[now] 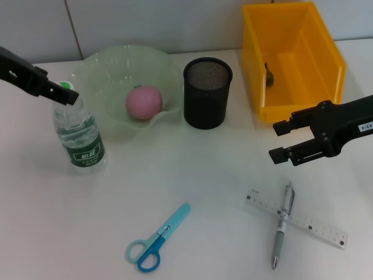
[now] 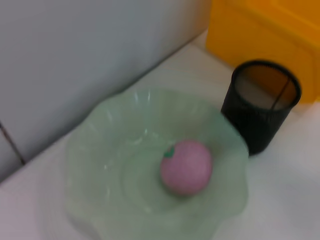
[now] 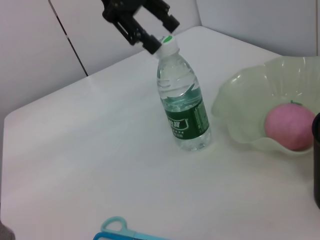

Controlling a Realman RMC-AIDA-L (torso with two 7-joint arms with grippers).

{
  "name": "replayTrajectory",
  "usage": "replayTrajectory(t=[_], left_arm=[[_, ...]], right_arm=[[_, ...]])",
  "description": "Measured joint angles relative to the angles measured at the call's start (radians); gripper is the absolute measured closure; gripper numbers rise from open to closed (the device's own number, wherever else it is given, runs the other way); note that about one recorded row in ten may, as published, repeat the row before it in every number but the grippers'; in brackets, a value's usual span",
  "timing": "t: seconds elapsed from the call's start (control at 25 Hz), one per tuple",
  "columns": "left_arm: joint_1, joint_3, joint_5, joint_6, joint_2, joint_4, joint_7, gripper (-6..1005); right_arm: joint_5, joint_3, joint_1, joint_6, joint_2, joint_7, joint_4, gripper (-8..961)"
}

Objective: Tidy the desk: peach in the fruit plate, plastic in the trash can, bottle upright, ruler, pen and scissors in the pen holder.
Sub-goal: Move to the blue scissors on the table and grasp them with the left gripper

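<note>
Now the left gripper (image 3: 150,31), fingers spread around the upright bottle (image 1: 80,140) cap at nine o'clock, should lift straight off; right gripper (image 1: 284,142) hovers unclenched.

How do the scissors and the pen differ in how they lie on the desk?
The scissors are light blue and lie alone, touching nothing; the pen is grey and silver and lies across the ruler. The scissors point diagonally toward the pen holder; the pen lies nearly straight front to back. Neither is in the holder yet.

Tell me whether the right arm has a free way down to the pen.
Probably yes. The right gripper hangs open above bare table, and the pen lies uncovered in front of it, crossed over the ruler, nothing between them.
</note>
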Motion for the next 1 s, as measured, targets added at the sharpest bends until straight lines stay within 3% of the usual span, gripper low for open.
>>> replayTrajectory(t=[0.2, 0.28, 0.32, 0.44, 0.48, 0.6, 0.68, 0.72, 0.88, 1.0], left_arm=[[0.007, -0.076, -0.163, 0.007, -0.003, 0.046, 0.054, 153], [0.028, -0.131, -0.371, 0.014, -0.001, 0.037, 0.093, 153], [0.028, -0.131, -0.371, 0.014, -0.001, 0.037, 0.093, 153], [0.076, -0.135, -0.586, 0.015, -0.006, 0.018, 0.166, 153], [0.118, -0.115, -0.718, 0.017, -0.022, 0.005, 0.236, 153], [0.16, -0.081, -0.806, 0.017, -0.039, -0.007, 0.313, 153], [0.226, 0.018, -0.915, 0.006, -0.047, -0.047, 0.414, 154], [0.226, 0.018, -0.915, 0.006, -0.047, -0.047, 0.414, 154], [0.29, 0.16, -0.985, -0.053, -0.047, -0.16, 0.558, 154], [0.293, 0.188, -0.984, -0.071, -0.046, -0.237, 0.603, 154]], right_arm=[[0.001, 0.0, -0.002, 0.006, 0.0, -0.004, 0.001, 193], [0.001, 0.0, -0.004, 0.008, 0.0, -0.005, 0.0, 193], [0.001, 0.0, -0.004, 0.008, 0.0, -0.005, 0.0, 193], [0.002, 0.0, -0.004, 0.008, 0.0, -0.005, -0.002, 193], [0.002, 0.0, -0.004, 0.009, 0.0, -0.005, -0.004, 193], [0.002, 0.0, -0.003, 0.008, 0.0, -0.004, -0.007, 193], [0.002, 0.0, 0.0, 0.005, -0.001, 0.0, -0.01, 193], [0.002, 0.0, 0.0, 0.005, -0.001, 0.0, -0.01, 193], [0.002, 0.0, 0.006, 0.003, -0.007, 0.007, -0.012, 192], [0.002, 0.0, 0.007, 0.005, -0.008, 0.008, -0.012, 192]])
